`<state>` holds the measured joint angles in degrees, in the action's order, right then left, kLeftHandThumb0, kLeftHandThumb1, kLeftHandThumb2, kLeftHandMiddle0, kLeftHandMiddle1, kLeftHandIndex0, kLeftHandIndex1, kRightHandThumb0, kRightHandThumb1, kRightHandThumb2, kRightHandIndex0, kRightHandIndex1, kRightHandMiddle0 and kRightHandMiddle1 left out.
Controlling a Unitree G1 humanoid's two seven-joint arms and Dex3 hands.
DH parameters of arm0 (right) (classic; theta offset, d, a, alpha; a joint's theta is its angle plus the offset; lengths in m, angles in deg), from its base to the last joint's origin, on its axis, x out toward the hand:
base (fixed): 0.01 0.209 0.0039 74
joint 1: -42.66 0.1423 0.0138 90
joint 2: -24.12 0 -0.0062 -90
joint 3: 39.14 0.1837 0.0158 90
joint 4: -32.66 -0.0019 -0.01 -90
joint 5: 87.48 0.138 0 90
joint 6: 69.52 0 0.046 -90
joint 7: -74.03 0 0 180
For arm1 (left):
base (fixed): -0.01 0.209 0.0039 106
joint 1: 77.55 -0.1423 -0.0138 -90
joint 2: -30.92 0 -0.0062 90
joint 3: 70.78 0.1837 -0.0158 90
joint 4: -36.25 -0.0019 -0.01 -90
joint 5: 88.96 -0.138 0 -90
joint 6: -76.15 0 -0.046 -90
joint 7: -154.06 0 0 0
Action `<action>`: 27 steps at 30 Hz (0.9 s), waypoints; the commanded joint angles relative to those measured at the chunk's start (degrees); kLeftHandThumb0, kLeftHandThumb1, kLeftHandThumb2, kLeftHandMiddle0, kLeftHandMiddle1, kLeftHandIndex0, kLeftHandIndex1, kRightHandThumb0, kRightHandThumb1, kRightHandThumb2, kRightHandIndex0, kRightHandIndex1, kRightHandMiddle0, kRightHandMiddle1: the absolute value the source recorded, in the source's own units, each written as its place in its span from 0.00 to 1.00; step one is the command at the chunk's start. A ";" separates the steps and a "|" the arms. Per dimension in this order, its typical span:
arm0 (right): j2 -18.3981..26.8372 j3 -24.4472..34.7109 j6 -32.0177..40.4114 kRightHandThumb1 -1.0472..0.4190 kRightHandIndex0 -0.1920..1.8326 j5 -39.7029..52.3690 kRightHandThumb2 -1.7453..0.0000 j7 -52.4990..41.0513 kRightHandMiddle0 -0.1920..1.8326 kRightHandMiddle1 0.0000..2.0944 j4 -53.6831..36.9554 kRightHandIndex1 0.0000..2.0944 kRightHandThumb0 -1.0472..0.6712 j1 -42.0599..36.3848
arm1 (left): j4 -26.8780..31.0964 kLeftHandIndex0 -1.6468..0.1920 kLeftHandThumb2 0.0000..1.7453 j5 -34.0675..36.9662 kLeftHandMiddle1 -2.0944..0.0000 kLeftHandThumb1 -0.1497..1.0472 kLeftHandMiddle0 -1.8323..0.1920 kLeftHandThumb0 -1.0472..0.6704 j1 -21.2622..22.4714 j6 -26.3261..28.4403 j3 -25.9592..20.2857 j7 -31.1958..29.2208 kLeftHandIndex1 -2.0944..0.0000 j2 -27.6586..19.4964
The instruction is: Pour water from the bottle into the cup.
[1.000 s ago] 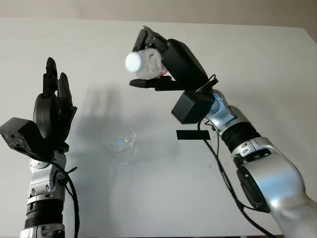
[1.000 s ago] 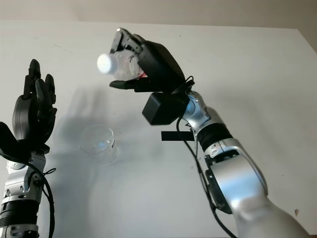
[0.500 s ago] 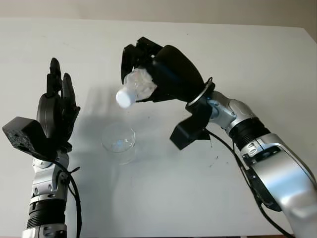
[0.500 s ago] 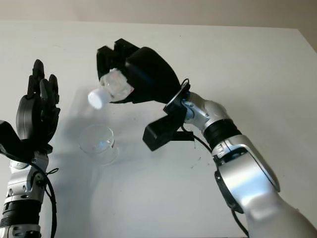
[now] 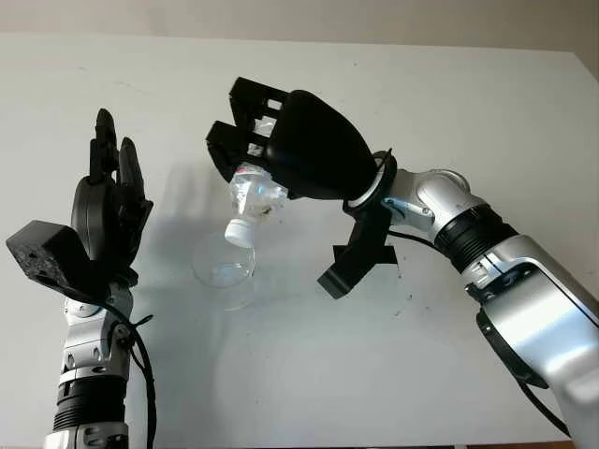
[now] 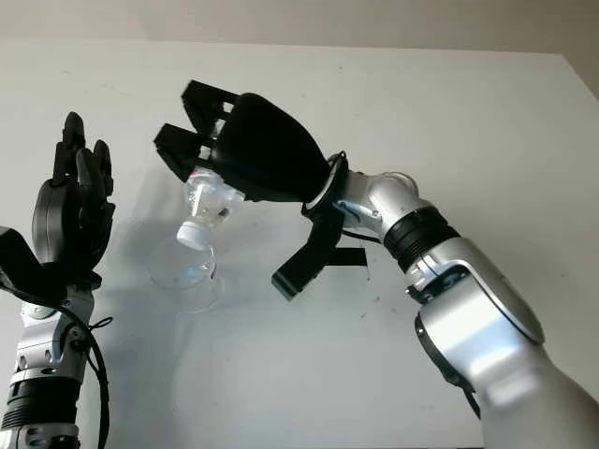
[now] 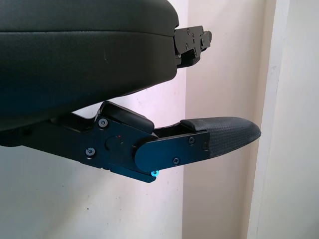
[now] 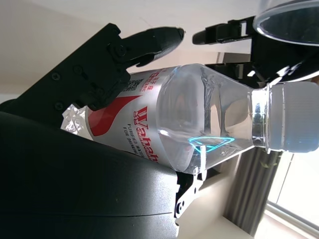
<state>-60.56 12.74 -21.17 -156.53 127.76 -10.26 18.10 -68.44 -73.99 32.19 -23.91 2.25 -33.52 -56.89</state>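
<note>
Tipping is the step in hand: the right hand [image 5: 281, 159] is wrapped around the bottle [image 5: 251, 192], fingers curled over its labelled body, and holds it neck-down with the white cap [image 5: 240, 232] just above the rim of the clear cup [image 5: 225, 269]. The cup stands on the white table [image 5: 487, 103], toward its left side and well away from every edge. The left hand [image 5: 105, 220] is raised beside the cup, apart from it, empty with its fingers straight. Judgement: the right wrist view shows the cap [image 8: 294, 117] seated on the neck, so nothing can flow as things stand; a good pour would need the cap off first, then the mouth kept centred over the cup opening and the tilt raised slowly so the stream does not overshoot the far rim. The light cup could slide if the neck knocks it. Hard to make out: how much water the bottle holds, since its wall is clear and crumpled; whether the cup is dry; and whether the cap touches the rim or only hangs above it.
</note>
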 commanded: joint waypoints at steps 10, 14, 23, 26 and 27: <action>-0.34 -0.14 4.34 0.10 0.66 0.07 0.78 3.32 0.55 1.00 -2.76 1.00 0.46 1.50 | 0.98 0.97 0.35 -0.23 0.98 1.00 0.97 0.14 -0.05 -0.06 0.34 0.56 0.98 0.97; -0.86 -0.48 5.71 0.11 0.69 -0.09 0.77 4.87 0.56 1.00 -2.73 1.00 0.45 1.87 | 0.75 0.98 0.35 -0.43 0.98 1.00 0.97 0.13 -0.02 -0.35 0.57 0.48 0.98 0.91; -0.39 -3.44 11.79 0.05 0.62 -4.86 0.86 6.25 0.51 1.00 -3.55 1.00 0.42 2.91 | 0.78 0.98 0.35 -0.55 0.98 1.00 0.98 0.13 0.02 -0.07 0.59 1.04 0.98 1.32; -0.69 -4.29 12.62 0.03 0.61 -5.33 0.90 6.95 0.49 1.00 -2.10 1.00 0.42 3.55 | 0.86 0.98 0.35 -0.89 0.97 1.00 0.97 0.13 -0.04 -0.10 0.70 1.43 0.98 1.40; -0.83 -4.59 12.86 0.02 0.61 -5.41 0.91 7.28 0.48 1.00 -1.53 1.00 0.42 3.77 | 0.84 0.98 0.35 -1.02 0.97 1.00 0.97 0.13 -0.05 -0.14 0.74 1.54 0.98 1.38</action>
<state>-61.03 8.39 -8.97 -161.75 134.08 -11.93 19.71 -68.41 -74.61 32.19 -23.92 2.90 -32.19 -55.72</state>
